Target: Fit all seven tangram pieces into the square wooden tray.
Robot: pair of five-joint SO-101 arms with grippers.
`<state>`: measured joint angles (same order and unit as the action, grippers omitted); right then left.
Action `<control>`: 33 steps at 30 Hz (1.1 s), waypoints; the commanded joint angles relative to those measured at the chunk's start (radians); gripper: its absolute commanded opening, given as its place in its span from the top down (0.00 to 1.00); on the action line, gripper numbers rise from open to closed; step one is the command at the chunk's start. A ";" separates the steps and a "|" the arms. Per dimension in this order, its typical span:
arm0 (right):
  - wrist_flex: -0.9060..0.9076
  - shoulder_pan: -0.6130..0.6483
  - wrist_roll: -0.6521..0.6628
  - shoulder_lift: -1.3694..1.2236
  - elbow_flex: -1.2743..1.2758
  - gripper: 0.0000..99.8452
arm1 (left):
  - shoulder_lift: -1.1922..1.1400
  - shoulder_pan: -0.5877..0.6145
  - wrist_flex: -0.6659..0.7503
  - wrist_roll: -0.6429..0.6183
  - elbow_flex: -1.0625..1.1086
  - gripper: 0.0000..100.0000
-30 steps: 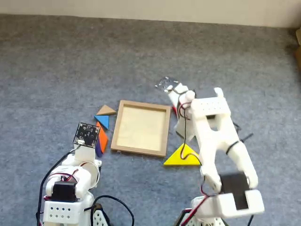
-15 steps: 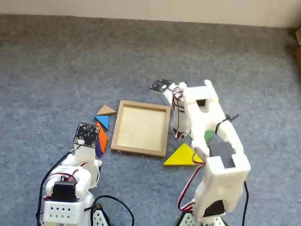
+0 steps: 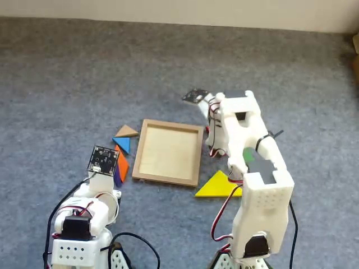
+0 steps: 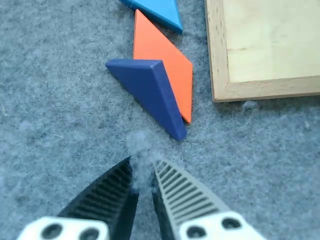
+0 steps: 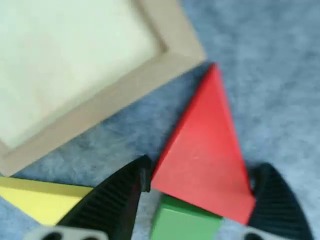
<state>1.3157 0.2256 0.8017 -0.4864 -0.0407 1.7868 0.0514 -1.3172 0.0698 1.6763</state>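
The right tool [image 5: 200, 172] is spread wide, 1 finger on each side of the red triangle [image 5: 205, 135], which lies flat on the grey counter [image 5: 260, 45]. Both fingertips stand right at the triangle's edges; whether they press on it cannot be told. The green piece [image 5: 182, 222] lies against the red triangle's broad edge, between the 2 fingers. A corner of the yellow triangle [image 5: 42, 200] lies beside 1 finger. A corner of the wooden tray [image 5: 100, 107] is close to the red triangle's tip.

The left tool [image 4: 142, 167] is all but clenched, with a thin slit between its 2 fingers, and it grasps nothing. Its tips are low over the counter, just short of the dark blue triangle [image 4: 150, 92]. That piece touches the orange parallelogram [image 4: 167, 75] along 1 side. The light blue triangle [image 4: 155, 7] lies past them, and a tray corner is near.

The high view takes in the whole tray at the middle of the frame. The tan triangle [image 3: 126, 131] lies by its upper left corner, with the light blue and orange pieces in a column below it. The yellow triangle lies off the tray's lower right corner. The right arm [image 3: 247, 140] stands along the tray's right side, over the red triangle. The left arm [image 3: 90, 213] sits at the lower left.
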 commanded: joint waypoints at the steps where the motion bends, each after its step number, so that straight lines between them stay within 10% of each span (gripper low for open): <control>1: 0.001 -0.012 0.003 -0.004 -0.010 0.78 | 0.038 0.015 -0.005 0.006 0.019 0.99; 25: -0.056 -0.077 -0.640 0.001 -0.021 0.78 | 0.038 0.015 -0.005 0.006 0.019 0.99; 33: -0.073 -0.070 -0.657 0.019 -0.022 0.78 | 0.038 0.015 -0.005 0.006 0.019 0.99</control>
<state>1.2528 0.1688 0.1465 -0.4895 -0.0453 1.7868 0.0514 -1.3172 0.0698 1.6763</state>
